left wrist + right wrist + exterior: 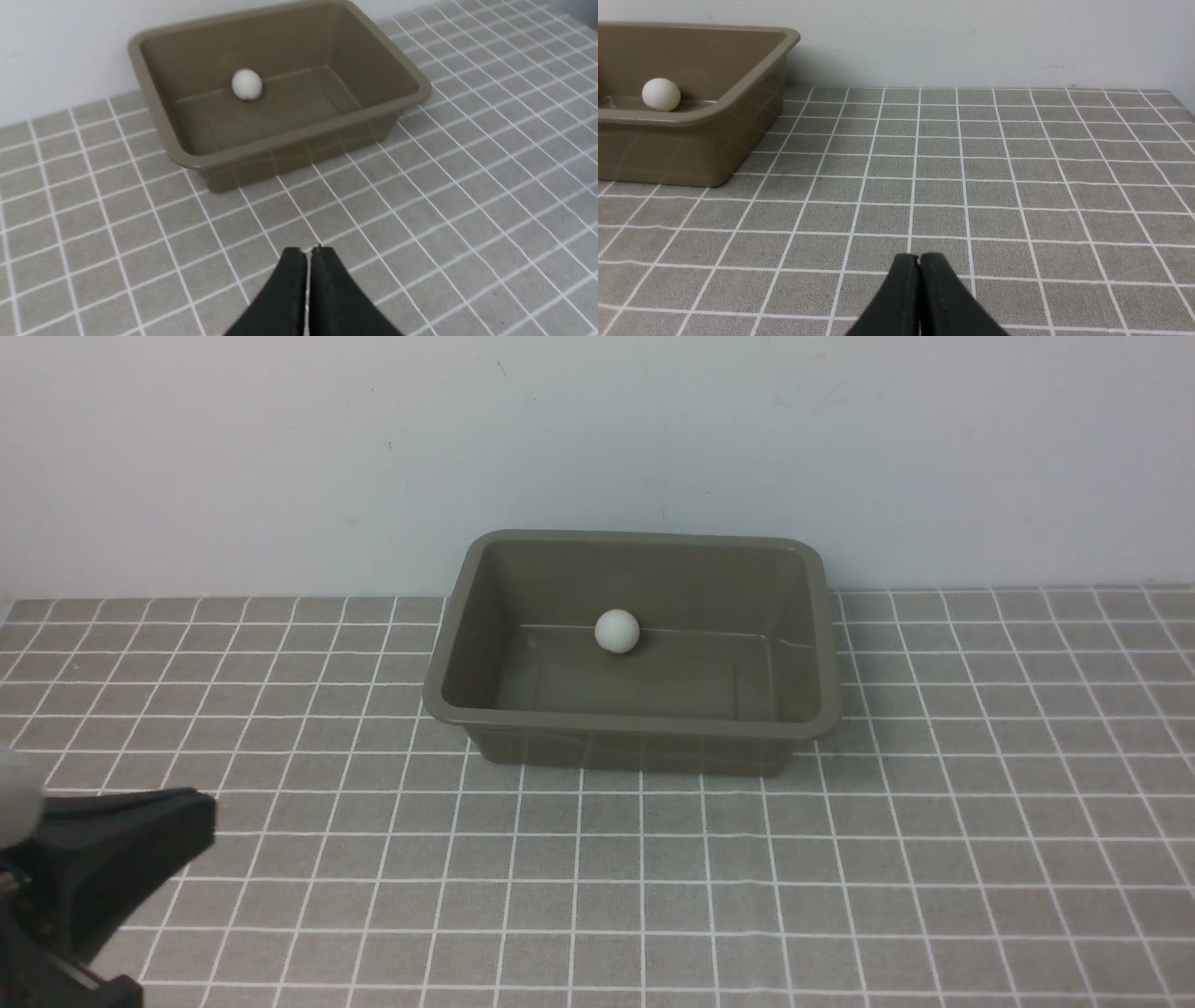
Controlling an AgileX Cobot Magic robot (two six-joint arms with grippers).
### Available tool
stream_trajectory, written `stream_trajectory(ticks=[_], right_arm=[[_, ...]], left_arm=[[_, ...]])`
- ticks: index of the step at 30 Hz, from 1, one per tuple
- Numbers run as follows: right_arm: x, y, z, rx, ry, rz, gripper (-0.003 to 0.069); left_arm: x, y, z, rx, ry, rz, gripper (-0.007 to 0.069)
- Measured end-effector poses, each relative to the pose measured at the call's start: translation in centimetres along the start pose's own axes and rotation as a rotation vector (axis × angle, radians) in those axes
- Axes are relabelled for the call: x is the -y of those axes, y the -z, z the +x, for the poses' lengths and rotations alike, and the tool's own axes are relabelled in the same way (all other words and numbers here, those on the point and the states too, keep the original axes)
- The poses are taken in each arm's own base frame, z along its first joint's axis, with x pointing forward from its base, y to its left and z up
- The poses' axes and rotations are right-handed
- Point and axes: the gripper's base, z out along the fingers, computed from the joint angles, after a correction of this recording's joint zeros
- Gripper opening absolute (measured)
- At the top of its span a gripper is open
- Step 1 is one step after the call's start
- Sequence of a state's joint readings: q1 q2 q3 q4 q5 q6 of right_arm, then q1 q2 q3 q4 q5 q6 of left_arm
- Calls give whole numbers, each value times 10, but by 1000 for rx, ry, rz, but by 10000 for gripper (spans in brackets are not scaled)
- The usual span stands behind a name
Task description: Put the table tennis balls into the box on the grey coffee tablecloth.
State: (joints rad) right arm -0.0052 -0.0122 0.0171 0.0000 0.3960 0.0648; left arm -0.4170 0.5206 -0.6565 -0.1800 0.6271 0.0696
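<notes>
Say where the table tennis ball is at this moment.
In the front view, the table tennis ball is inside the box, near its far wall and slightly left of the middle.

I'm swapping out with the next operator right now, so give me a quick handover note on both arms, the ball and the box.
Left tool: shut, nothing held.
Right tool: shut, nothing held.
Job's things: one table tennis ball lies in the box, which stands on the grey tablecloth near its far edge.
Done: that ball is in the box.
Left: no loose ball shows in these views, so probably nothing more to move.
</notes>
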Motion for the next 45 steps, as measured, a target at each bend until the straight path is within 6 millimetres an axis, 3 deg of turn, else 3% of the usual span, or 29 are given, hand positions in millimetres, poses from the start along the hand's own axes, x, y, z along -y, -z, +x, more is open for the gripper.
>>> stream_trajectory(ticks=[4, 8, 12, 13, 14, 15, 17, 22, 45], right_arm=[[0, 0, 0, 0, 0, 0, -15], [0, 0, 0, 0, 0, 0, -15], [0, 0, 0, -1, 0, 0, -15], [0, 0, 0, 0, 0, 0, -15], [0, 0, 0, 0, 0, 0, -15], [0, 0, 0, 0, 0, 0, -15], [0, 0, 0, 0, 0, 0, -15], [0, 0, 0, 0, 0, 0, -15], [0, 0, 0, 1, 0, 0, -15]], left_arm=[[-6, 16, 3, 63, 6, -79, -5], [-13, 29, 20, 148, -10, -155, -5], [-20, 25, 54, 213, -16, -243, -5], [-24, 18, 76, 230, -29, -291, -5], [-25, 17, 78, 231, -35, -291, -5], [-30, 9, 101, 230, -50, -341, -5], [-36, -2, 128, 225, -54, -389, -5], [-42, -17, 167, 141, -29, -422, -5], [-42, -18, 170, 106, -19, -418, -5]])
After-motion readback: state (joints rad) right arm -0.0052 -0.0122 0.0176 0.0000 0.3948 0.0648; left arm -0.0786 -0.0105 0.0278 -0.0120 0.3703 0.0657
